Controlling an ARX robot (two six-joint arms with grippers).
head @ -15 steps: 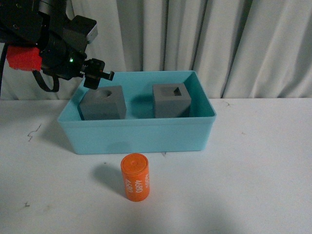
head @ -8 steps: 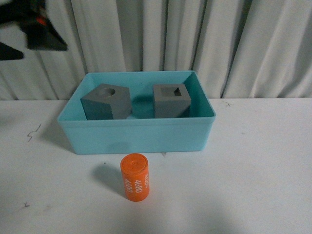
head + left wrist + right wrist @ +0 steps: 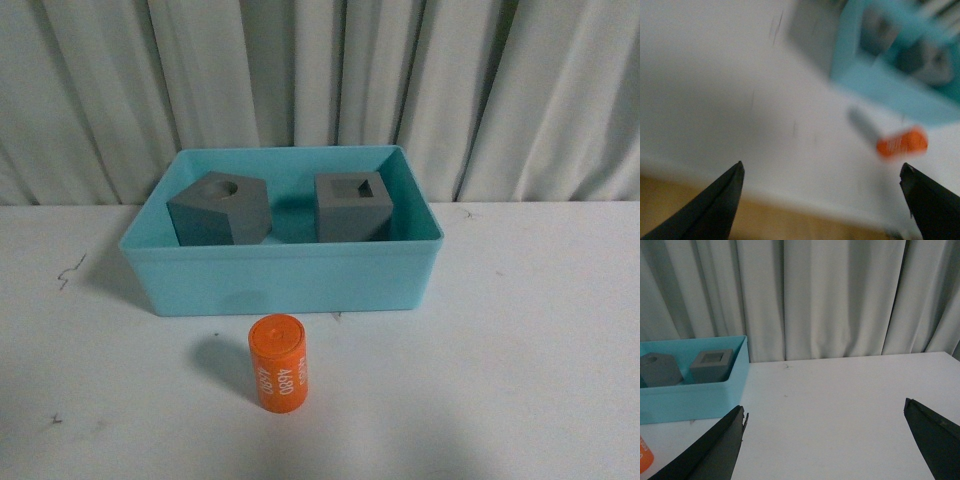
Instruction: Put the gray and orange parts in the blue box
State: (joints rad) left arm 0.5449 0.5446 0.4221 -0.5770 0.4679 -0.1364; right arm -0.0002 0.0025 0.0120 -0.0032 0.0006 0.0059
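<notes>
Orange cylinder (image 3: 278,362) upright between blue box (image 3: 280,275) and table (image 3: 520,350) front edge; left gripper (image 3: 821,172) seems nearer than right gripper (image 3: 825,407), both agape, empty.

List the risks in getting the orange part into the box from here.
1. The orange cylinder is round and sits close before the front wall of the blue box: an off-centre grip may roll it away.
2. The round-recess cube and square-recess cube fill much of the box: a drop may land on one.

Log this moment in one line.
round-recess cube: in blue box; square-recess cube: in box; orange cylinder: outside box; left tool: open; right tool: open
</notes>
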